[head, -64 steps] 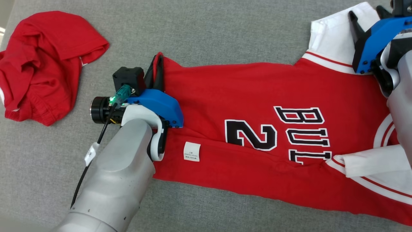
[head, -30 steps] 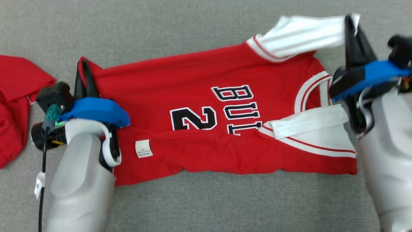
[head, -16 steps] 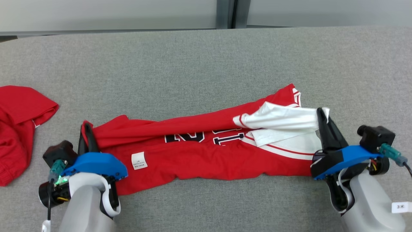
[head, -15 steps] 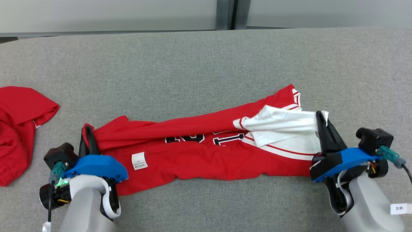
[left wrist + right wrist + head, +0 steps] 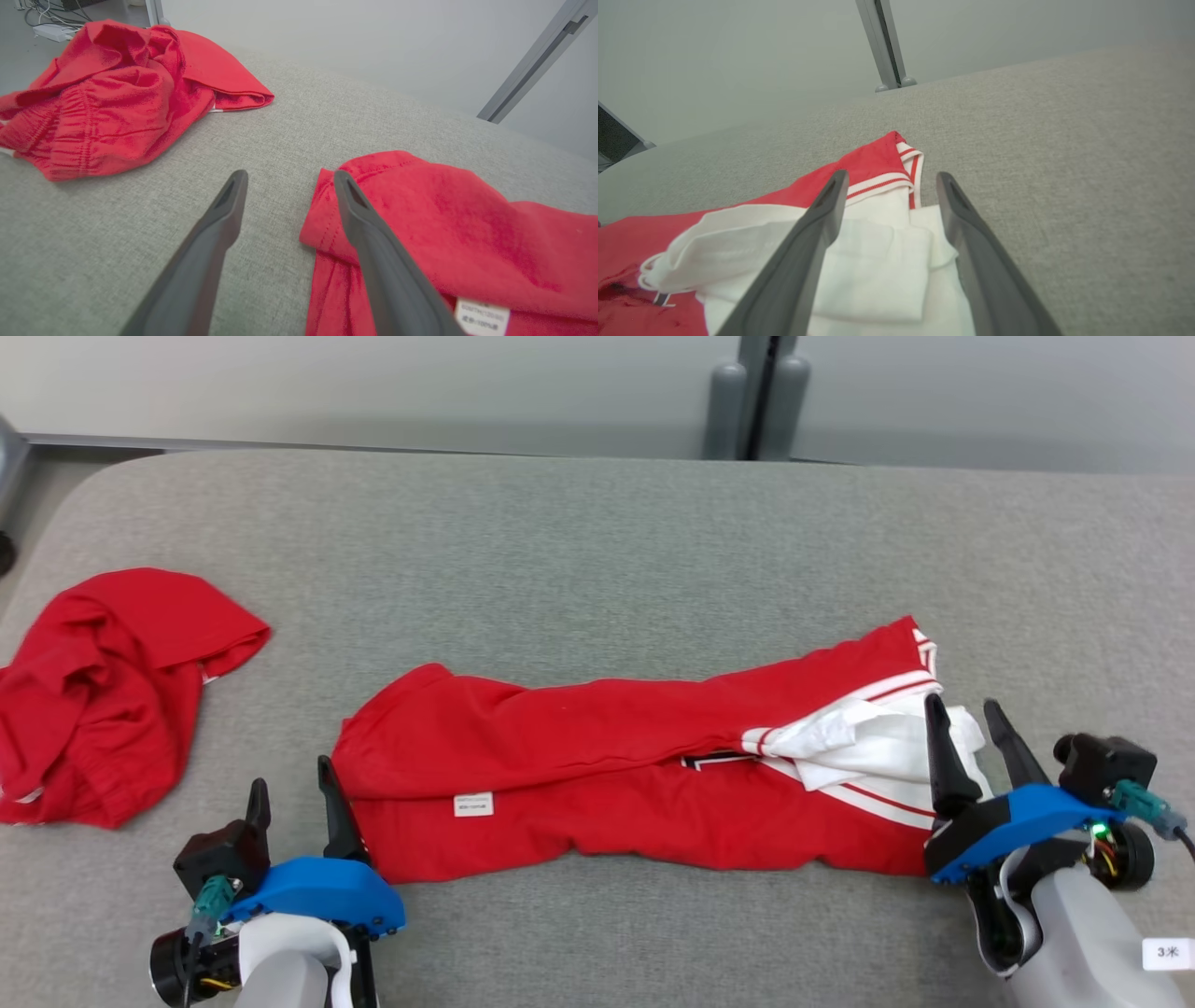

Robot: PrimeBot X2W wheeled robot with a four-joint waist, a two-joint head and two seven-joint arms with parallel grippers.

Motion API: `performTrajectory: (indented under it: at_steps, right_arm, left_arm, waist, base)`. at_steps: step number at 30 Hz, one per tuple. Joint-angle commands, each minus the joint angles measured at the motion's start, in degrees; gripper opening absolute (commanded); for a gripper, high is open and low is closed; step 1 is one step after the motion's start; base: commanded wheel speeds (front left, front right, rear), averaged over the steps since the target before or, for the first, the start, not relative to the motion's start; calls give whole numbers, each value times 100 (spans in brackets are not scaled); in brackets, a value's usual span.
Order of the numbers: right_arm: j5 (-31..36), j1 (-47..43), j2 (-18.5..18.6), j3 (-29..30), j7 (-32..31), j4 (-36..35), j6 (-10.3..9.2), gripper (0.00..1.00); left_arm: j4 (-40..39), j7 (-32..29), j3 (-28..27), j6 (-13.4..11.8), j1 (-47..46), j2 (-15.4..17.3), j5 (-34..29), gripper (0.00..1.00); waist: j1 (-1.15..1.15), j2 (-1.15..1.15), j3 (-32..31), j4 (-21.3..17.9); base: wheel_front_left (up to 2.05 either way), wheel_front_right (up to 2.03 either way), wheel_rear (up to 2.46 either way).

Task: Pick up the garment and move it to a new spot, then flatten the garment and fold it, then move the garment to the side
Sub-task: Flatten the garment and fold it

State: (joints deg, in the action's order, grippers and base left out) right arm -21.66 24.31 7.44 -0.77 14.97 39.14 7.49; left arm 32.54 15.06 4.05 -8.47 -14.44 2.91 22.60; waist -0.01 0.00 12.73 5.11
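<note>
The garment, a red jersey with white sleeves, lies folded lengthwise in a long band on the grey table. My left gripper stands open at the band's left end. In the left wrist view that gripper has one finger over the red hem and the other over bare table. My right gripper is open at the right end. In the right wrist view its fingers straddle the bunched white sleeve without pinching it.
A second red garment lies crumpled at the table's left side, also in the left wrist view. The table's far edge meets a pale wall with a grey post. Bare grey cloth stretches behind and in front of the jersey.
Both grippers were shut on the jersey's ends and have let go and opened. The top layer has dropped onto the lower half, hiding the lettering. The head view has shifted.
</note>
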Motion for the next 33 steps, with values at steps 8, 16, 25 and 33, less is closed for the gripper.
performTrajectory:
  at_steps: [8,16,25,33]
  right_arm:
    - [446,242,1,284,31,1110,0,100]
    - [632,408,-216,329,-108,2267,2,28]
    - [391,466,-55,403,5,1860,-6,0]
    - [312,158,-51,630,29,1041,-4,0]
  left_arm:
    - [-229,15,277,-22,153,-1,-130,100]
    - [-338,16,460,26,117,-2,-159,100]
    - [-365,16,581,38,127,-1,-265,100]
    - [-322,15,629,136,107,-1,-344,100]
  waist:
    - [1,0,-57,398]
    - [1,0,-18,505]
    - [1,0,-95,112]
    - [1,0,-220,-551]
  base:
    - [0,0,0]
    - [0,0,0]
    - [0,0,0]
    - [0,0,0]
